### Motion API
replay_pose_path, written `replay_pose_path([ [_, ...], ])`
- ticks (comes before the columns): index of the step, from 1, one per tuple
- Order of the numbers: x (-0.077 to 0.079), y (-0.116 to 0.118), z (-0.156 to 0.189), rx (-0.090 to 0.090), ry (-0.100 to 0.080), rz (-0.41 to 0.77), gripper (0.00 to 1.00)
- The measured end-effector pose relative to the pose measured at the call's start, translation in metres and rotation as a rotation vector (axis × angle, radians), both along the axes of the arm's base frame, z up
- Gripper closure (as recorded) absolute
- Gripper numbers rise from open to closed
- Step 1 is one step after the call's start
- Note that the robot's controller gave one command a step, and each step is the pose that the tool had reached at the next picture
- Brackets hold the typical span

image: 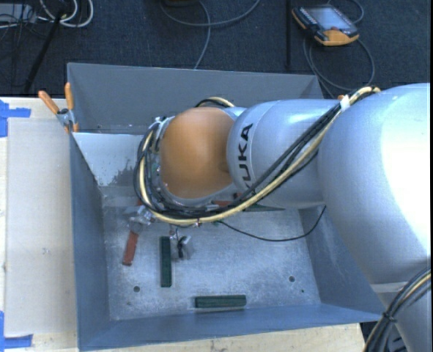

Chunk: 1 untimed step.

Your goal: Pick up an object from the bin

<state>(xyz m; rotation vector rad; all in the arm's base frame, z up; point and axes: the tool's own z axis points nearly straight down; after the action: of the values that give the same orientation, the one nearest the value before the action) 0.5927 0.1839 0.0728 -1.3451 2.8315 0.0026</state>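
You're in the approach step: the gripper (178, 246) hangs low in the bin (275, 273), just right of an upright dark green bar (165, 262)
You cannot tell whether the claw is apart or together; next, I judge, centre it over that bar, clear of the reddish-brown stick (130, 249)

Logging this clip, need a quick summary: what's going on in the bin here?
The KUKA arm reaches into the grey bin from the right, its gripper down near the floor, next to a dark green bar. A reddish-brown stick lies further left, a second green bar by the near wall. Nothing looks picked yet.
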Motion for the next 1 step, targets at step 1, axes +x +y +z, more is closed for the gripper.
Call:
replay_pose_path([
  [1,-0.0287,-0.025,-0.0034,-0.005,0.009,-0.003,0.0],
])
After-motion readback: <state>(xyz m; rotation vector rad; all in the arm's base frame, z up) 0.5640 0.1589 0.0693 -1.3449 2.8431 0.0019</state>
